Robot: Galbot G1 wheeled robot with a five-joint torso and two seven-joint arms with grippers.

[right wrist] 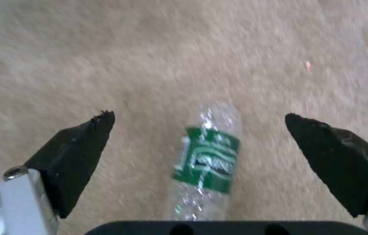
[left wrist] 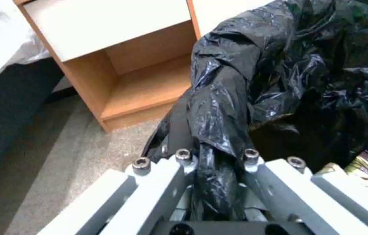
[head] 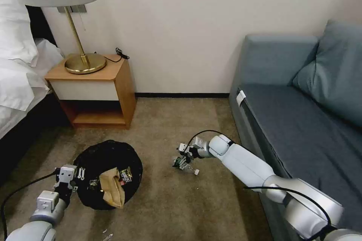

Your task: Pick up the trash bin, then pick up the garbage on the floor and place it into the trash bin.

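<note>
Nearest, on the left: left end effector (head: 77,178) clamped on the black-bagged rim of the trash bin (head: 107,158), with brown paper (head: 112,188) and wrappers (head: 126,174) lying inside. Further out on the carpet (head: 169,203), right of the bin: right end effector (right wrist: 199,119) lowered over the small green-labelled bottle (right wrist: 208,160), fingers (right wrist: 75,156) wide apart, bottle between them, untouched. Beyond, a wooden nightstand (head: 96,90) carrying a brass lamp (head: 85,62), and a blue sofa (head: 301,113) on the right.
</note>
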